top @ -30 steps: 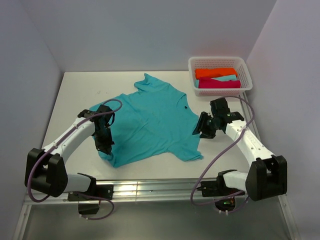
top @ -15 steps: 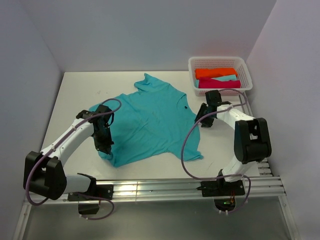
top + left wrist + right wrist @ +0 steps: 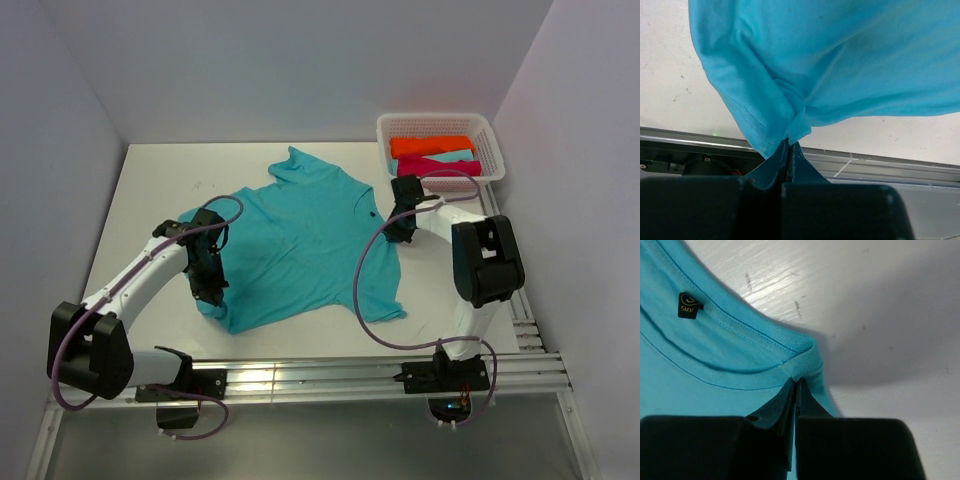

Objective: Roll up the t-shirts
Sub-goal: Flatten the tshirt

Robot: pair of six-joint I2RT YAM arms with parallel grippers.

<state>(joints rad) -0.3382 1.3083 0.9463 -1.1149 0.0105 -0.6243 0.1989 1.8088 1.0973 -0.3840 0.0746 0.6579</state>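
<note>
since a second ago the right arm has folded in toward the far right of the shirt, and its jaws, half open then, have closed. the right gripper (image 3: 796, 385) is now pinched tight on the ribbed neckband of the turquoise short-sleeved fabric t-shirt (image 3: 300, 250), a few centimetres from the small black size label (image 3: 688, 306). the left gripper (image 3: 789, 147) has not shifted. its jaws are shut with a stitched fold of the hem squeezed between them, and the cloth rises from that pinch in a small peak.

outward from both grips, the tee lies flat on the white table (image 3: 160, 180), roughly mid-table. one sleeve points to the far wall and the other toward the near rail. its long axis runs left to right across the table, hem on the left and neck on the right, tilted a little so the neck end sits farther away. each arm therefore holds its own nearer end, and the cloth stretches between the two pinches along that axis. any straightening pull would likely run along this line, before rolling begins.

well apart at the far right corner, a white plastic lattice basket (image 3: 440, 120) holds an orange tee (image 3: 432, 146), a pale turquoise tee (image 3: 455, 156) and a magenta tee (image 3: 438, 168).
</note>
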